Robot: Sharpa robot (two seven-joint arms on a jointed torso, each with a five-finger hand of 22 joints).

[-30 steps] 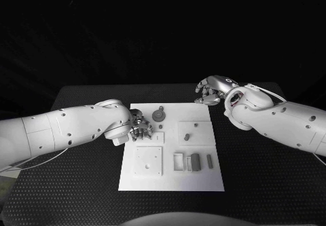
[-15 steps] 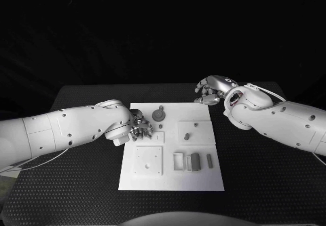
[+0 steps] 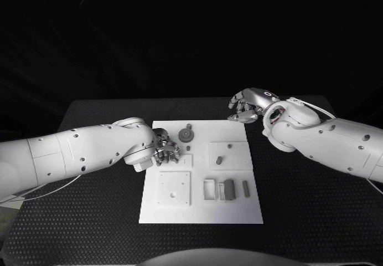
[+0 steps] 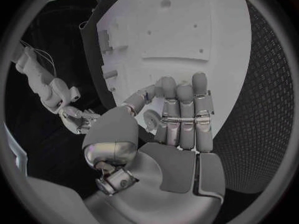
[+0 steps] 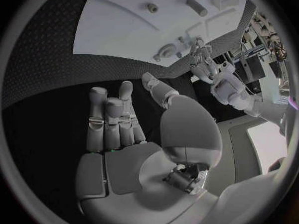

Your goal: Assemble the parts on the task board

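The white task board (image 3: 200, 213) lies in the middle of the table. At its far end a round grey part (image 3: 186, 134) with a knob lies flat. Two short grey pegs (image 3: 218, 160) stand on a raised square, and grey blocks (image 3: 229, 189) sit beside a frame toward the near end. My left hand (image 3: 164, 148) hovers at the board's left edge next to the round part, fingers side by side (image 4: 184, 117), nothing seen in it. Beyond the board's far right corner my right hand (image 3: 246, 105) is over the black table, its fingers partly curled (image 5: 112, 122) and empty.
A square white plate (image 3: 175, 188) with small holes sits on the board's near left. Black textured table (image 3: 96, 221) surrounds the board on all sides. Both white forearms reach in from the sides above the table.
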